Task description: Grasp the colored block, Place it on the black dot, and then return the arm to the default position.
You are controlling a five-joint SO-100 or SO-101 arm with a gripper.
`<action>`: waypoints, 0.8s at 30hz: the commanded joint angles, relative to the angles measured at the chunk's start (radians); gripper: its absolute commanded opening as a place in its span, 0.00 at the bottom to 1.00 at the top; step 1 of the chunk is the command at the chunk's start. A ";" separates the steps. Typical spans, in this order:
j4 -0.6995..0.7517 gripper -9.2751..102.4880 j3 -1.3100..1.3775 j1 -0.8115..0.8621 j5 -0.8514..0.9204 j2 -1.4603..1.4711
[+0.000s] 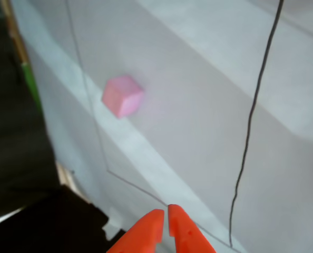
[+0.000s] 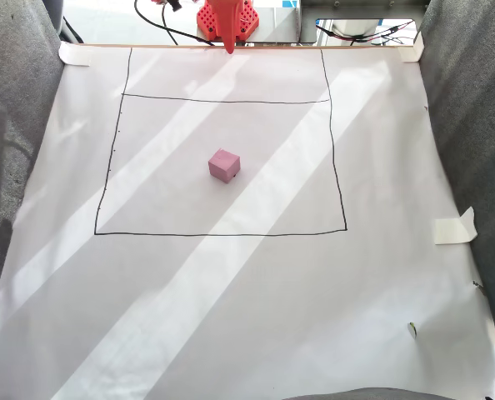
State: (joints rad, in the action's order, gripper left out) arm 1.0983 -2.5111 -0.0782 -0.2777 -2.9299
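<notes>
At the bottom of the other view, the orange gripper (image 1: 165, 217) points up with its two tips almost together and nothing between them. The pink foam cube (image 1: 123, 95) sits well apart from it on the white paper (image 1: 198, 105). In the fixed view, the cube (image 2: 224, 165) rests inside the drawn black square (image 2: 334, 150), near its middle, and the arm (image 2: 227, 23) stays at the top edge, far from the cube.

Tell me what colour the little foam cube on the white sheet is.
Pale pink. The cube shows sharpest in the fixed view, inside the drawn black outline.
</notes>
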 commanded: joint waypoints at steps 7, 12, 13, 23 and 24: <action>0.097 0.08 -0.130 0.043 0.064 -0.290; 0.109 0.08 -0.167 0.054 0.091 -0.339; 0.103 0.08 -0.172 0.055 0.097 -0.339; 0.028 0.08 -0.314 0.052 0.160 -0.339; 0.012 0.08 -0.333 0.052 0.175 -0.339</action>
State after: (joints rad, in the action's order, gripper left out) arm 1.1428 -2.8241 -0.0261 -0.1289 -3.2674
